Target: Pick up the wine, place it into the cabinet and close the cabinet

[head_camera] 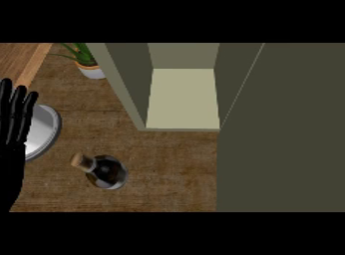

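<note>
Seen from the head view, 1 wine bottle (104, 170) stands on the brown wood-grain worktop (168, 169), in the lower left-centre of the picture. Its dark glass body is seen almost from above, and its tan cork leans toward the upper left of the view. Nothing touches the bottle; bare worktop lies all around it.

1 hand shows: the left hand (6, 124), black, at the left edge of the view, fingers straight, spread and pointing up, holding nothing. It rests there, well apart from the bottle. The right hand shows nowhere.

1 cabinet (293, 124) fills the upper middle and right of the picture, olive-grey. It stands open: its pale inner shelf (184, 99) shows between 2 side walls, with nothing seen on it. 1 large flat olive panel, which looks like the open door though I cannot tell for sure, covers the whole right side of the view and hides the worktop there. The cabinet's front edge lies up and to the right of the bottle, with clear worktop between them.

1 round silver plate (47, 130) sits at the left, partly hidden behind the left hand and near the bottle, not touching it. 1 potted plant (87, 62) with green leaves in a white pot stands at the top, just beside the cabinet's left wall. A lighter wooden surface shows at the top left corner.
</note>
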Tool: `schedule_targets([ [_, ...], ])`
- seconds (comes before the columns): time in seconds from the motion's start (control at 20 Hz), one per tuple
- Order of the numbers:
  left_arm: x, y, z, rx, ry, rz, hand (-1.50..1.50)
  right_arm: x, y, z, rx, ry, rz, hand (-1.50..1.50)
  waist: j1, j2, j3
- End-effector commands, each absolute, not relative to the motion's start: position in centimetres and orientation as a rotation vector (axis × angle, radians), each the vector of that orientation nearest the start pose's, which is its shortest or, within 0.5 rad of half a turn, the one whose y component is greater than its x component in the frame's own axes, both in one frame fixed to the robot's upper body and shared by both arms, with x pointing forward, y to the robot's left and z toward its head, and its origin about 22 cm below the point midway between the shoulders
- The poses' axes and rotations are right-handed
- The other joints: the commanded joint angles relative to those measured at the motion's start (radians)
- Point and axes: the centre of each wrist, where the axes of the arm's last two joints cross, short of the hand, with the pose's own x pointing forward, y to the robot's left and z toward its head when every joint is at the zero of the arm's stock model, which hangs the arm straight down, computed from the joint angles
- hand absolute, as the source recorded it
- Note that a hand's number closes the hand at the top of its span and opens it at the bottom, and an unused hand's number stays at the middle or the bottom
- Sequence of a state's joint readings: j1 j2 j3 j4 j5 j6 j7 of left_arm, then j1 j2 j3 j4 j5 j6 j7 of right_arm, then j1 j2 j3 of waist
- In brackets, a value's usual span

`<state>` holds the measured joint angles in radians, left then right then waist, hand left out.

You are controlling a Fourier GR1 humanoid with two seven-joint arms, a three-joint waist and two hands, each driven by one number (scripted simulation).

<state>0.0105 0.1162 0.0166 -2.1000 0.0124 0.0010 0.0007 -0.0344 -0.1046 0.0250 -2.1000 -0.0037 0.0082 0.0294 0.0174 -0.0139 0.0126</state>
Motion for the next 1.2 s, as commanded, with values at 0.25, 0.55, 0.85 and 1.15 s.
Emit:
schedule_targets([
  [0.25, 23.7, 18.4, 13.0, -0.261, -2.015, -0.351, -1.50, 18.0, -23.4, 12.7, -0.015, -2.103, 0.091, -1.50, -0.054, 0.014, -0.012],
  [0.55, 21.0, 15.0, 14.8, -0.461, -1.770, -0.231, -1.50, 14.3, -21.4, 15.2, 0.369, -1.951, 0.355, -1.50, -0.033, 0.007, -0.012],
  [0.85, 17.3, 13.3, 16.9, -0.475, -1.743, -0.212, -1.50, 11.5, -21.9, 16.3, 0.376, -1.951, 0.321, -1.50, -0.023, 0.010, -0.012],
  [1.15, 14.8, 12.3, 20.1, -0.482, -1.733, -0.237, -1.50, 8.6, -21.7, 18.8, 0.361, -1.936, 0.327, -1.50, -0.028, 0.006, -0.012],
])
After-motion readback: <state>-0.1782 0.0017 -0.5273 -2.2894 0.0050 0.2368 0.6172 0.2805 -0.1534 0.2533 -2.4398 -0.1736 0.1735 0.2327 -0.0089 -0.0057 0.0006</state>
